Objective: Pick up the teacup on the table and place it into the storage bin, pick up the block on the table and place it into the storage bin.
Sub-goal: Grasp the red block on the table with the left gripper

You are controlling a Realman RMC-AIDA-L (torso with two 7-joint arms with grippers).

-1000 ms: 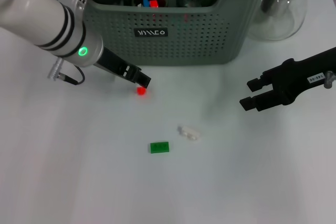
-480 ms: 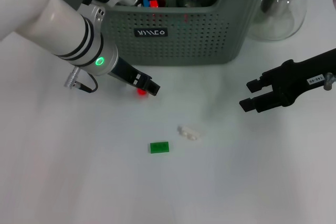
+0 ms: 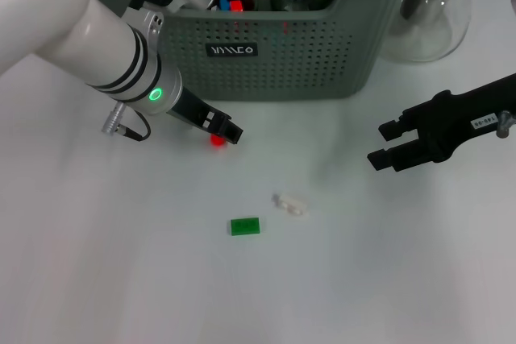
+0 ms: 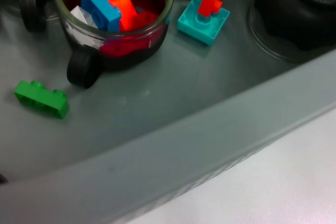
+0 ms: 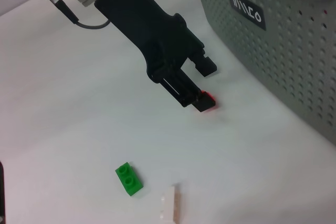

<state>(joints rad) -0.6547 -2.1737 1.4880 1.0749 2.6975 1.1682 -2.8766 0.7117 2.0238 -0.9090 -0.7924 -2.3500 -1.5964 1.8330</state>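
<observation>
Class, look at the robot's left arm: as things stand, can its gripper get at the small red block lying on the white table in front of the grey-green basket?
Probably yes. The left gripper is open, and one finger already sits at the small red block on the white table. Nothing else lies beside the block.

Storage bin (image 3: 274,54) at the table's (image 3: 121,279) back — pitcher (image 3: 435,14) on its right, blocks (image 3: 245,225) in front.

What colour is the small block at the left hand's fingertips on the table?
Red. The small block lies at the left hand; it shows best in the head view.
</observation>
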